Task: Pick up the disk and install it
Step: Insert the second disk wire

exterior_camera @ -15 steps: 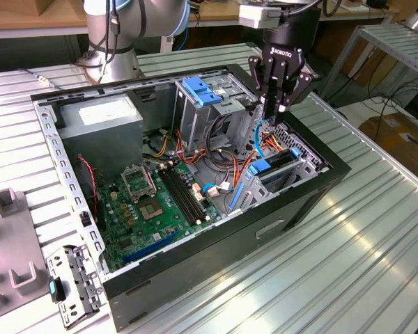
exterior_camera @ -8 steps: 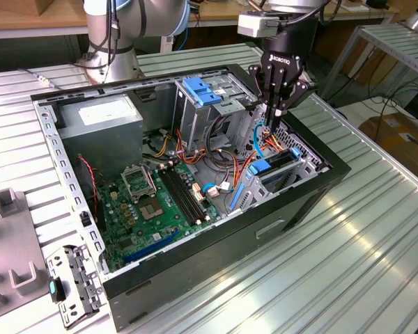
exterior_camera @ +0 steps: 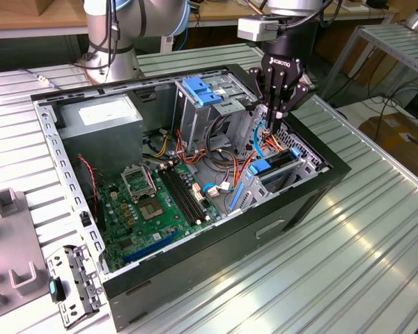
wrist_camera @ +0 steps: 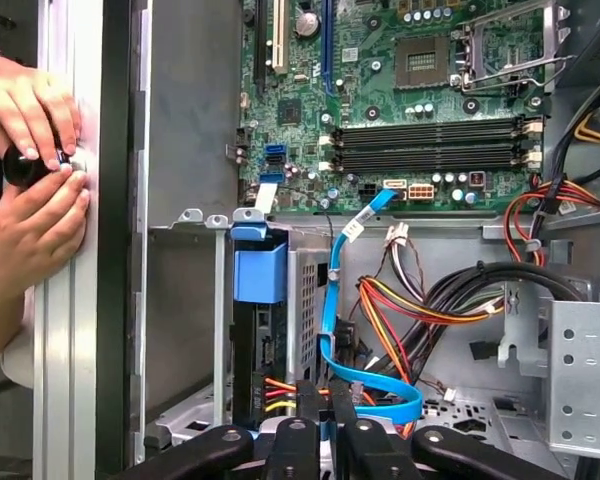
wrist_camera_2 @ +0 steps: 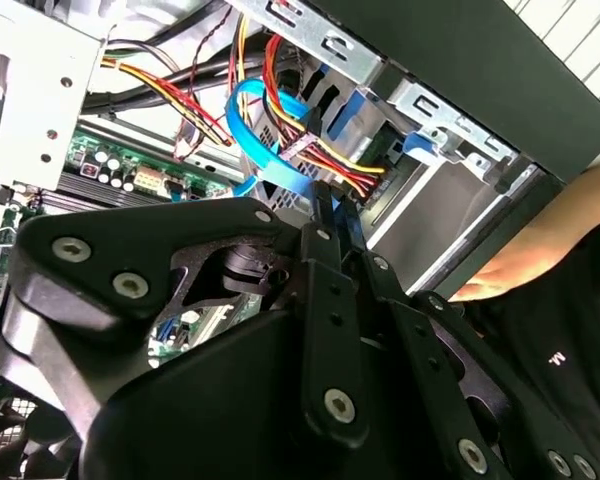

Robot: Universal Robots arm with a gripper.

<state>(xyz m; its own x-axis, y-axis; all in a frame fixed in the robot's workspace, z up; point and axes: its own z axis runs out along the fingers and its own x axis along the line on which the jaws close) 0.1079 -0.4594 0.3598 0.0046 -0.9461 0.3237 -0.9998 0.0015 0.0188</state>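
Judging by how things lie, the disk [wrist_camera: 260, 345] is taken to be already out of the fingers and slid into the lower drive bay of the open computer case [exterior_camera: 195, 257]. In the first wrist view it is seen edge-on as a dark slab under its blue plastic bracket [wrist_camera: 260, 272], with red, yellow and black leads running to its end. Whether it is fully latched cannot be told.

The gripper [exterior_camera: 273, 124] is lowered into the case just above that bay, and its black, bolted fingers [wrist_camera_2: 323, 235] are drawn together. A flat, glossy blue cable [wrist_camera: 330, 290] runs close by them, though it cannot be made out whether it is pinched.

The bay walls are bare stamped sheet metal, dull grey and perforated. The green motherboard [exterior_camera: 153, 202] is studded with slots and sockets. Twisted wire bundles [wrist_camera: 410, 300] are draped loosely beside the bay. The case stands on a ribbed, shiny metal desk [exterior_camera: 348, 264]. A person's hands [wrist_camera: 30, 110] are at the outer edge of the desk.
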